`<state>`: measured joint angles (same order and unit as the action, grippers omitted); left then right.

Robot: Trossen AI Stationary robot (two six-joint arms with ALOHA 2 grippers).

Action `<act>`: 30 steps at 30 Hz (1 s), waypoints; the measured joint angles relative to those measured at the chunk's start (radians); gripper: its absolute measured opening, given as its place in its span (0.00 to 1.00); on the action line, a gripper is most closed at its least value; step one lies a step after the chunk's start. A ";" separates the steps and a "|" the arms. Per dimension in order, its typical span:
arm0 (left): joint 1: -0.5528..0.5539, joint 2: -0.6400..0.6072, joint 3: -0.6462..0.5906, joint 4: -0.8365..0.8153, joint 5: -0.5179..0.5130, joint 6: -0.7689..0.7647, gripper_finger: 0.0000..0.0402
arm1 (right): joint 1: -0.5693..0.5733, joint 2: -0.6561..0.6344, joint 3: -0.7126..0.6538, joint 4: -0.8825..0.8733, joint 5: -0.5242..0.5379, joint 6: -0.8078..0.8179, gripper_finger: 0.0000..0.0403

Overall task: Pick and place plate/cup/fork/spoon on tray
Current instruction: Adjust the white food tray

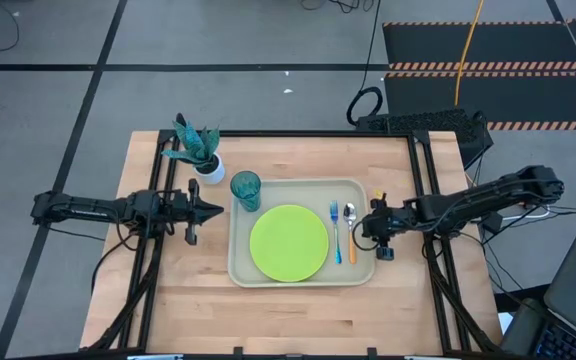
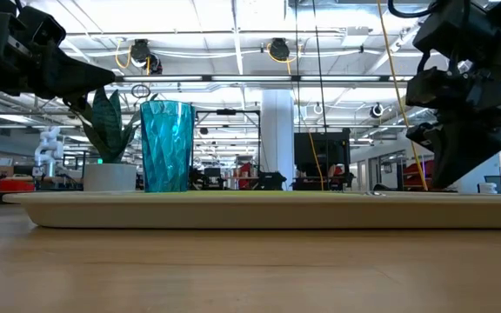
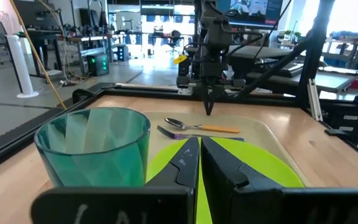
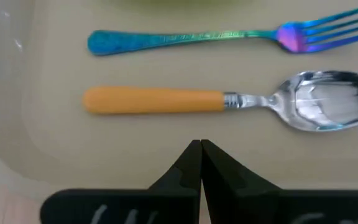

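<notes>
The beige tray [image 1: 243,270] lies in the table's middle. On it rest the lime-green plate [image 1: 288,243], the teal cup [image 1: 245,189] upright at its far left corner, the blue fork [image 1: 335,228] and the orange-handled spoon [image 1: 351,233] side by side at its right. My left gripper [image 1: 220,210] is shut and empty, left of the tray beside the cup [image 3: 95,152]. My right gripper [image 1: 366,228] is shut and empty, above the tray's right rim, just beside the spoon [image 4: 229,102] and the fork [image 4: 229,37].
A white pot with a green plant [image 1: 200,152] stands at the far left, behind the cup. Black rails [image 1: 423,180] run along the table's left and right sides. Bare wood lies in front of the tray [image 1: 298,320].
</notes>
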<state>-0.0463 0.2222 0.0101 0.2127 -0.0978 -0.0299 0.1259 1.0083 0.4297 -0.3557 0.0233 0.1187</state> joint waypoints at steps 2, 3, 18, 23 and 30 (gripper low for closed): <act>0.000 0.000 0.000 0.000 0.000 0.000 0.05 | 0.000 0.000 -0.001 -0.001 0.009 0.004 0.00; 0.000 0.000 0.000 0.000 0.000 0.000 0.05 | 0.000 -0.002 -0.001 -0.001 0.024 0.004 0.00; 0.000 0.000 0.000 0.000 0.000 0.000 0.05 | -0.152 -0.064 -0.001 0.127 0.462 -0.129 0.02; 0.000 0.000 0.000 0.000 0.000 0.000 0.05 | -0.317 -0.034 -0.001 0.189 0.439 -0.193 0.10; 0.000 0.000 0.000 0.000 0.000 0.000 0.05 | -0.545 0.021 -0.001 0.319 0.164 -0.174 0.23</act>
<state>-0.0463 0.2222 0.0101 0.2127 -0.0975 -0.0299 -0.4190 1.0290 0.4286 -0.0362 0.1870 -0.0551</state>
